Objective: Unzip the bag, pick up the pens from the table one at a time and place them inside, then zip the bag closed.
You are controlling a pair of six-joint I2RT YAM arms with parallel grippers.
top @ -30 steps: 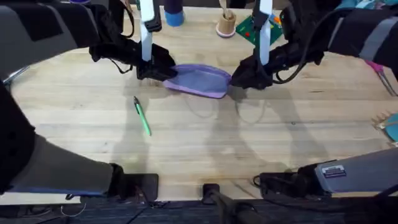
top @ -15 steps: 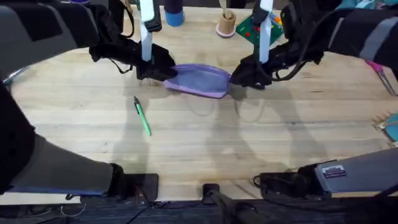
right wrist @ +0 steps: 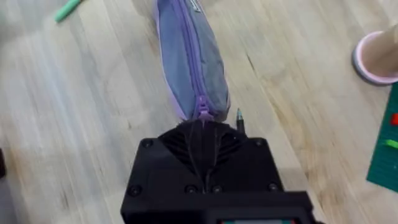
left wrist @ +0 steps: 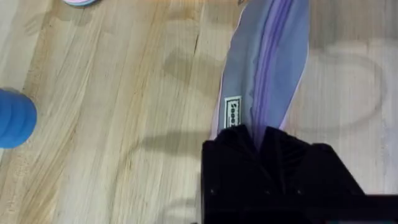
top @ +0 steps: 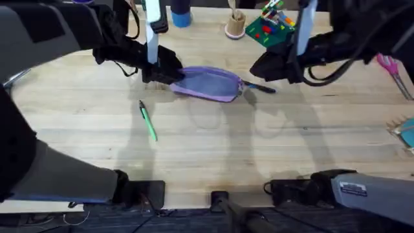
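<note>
The lavender bag (top: 210, 83) lies at the far middle of the table (top: 207, 149), its zipper (right wrist: 189, 62) running closed along its length. My left gripper (top: 167, 74) is shut on the bag's left end (left wrist: 264, 68). My right gripper (top: 259, 70) hovers just right of the bag's other end, fingers shut with nothing seen between them; in the right wrist view the zipper pull (right wrist: 202, 114) lies just past the gripper (right wrist: 202, 127). A dark pen (top: 260, 87) rests by that end of the bag. A green pen (top: 148, 121) lies nearer, to the left.
At the far edge stand a blue cylinder (top: 181, 16), a wooden spool (top: 236, 24) and a green plate of toy bricks (top: 268, 29). Pink scissors (top: 388, 65) and a teal object (top: 407, 133) lie at the right edge.
My right gripper has pulled back from the bag's right end, moving right and away. The dark pen beside that end has come into view. The left gripper holds still.
</note>
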